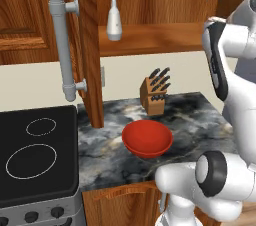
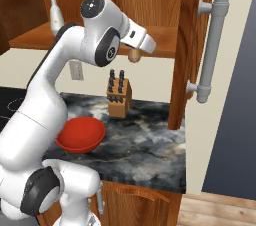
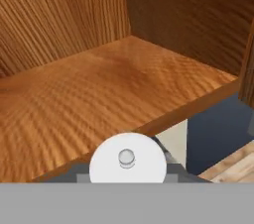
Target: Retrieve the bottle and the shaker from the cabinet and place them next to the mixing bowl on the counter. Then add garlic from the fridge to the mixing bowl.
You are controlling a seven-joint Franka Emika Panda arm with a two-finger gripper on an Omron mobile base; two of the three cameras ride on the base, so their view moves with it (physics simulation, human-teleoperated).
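- The claw (image 3: 127, 174) is pinched narrow around the shaker (image 3: 127, 157), whose round white top with its little knob sits between the finger tips, just off the front edge of the cabinet shelf (image 3: 99, 99).
- In the right base view, the bottle (image 2: 55, 15) stands on that shelf at nine o'clock from the claw, well apart.
- The knife block (image 2: 119, 99) is at six o'clock and the mixing bowl (image 2: 80, 135) at seven, down on the counter (image 2: 145, 145).
- Step in hand, as I judge it: carrying out the shaker (bottle and garlic not yet handled).
- Next move calls for lowering toward seven o'clock, clear of the knife block, and setting the shaker upright beside the bowl.
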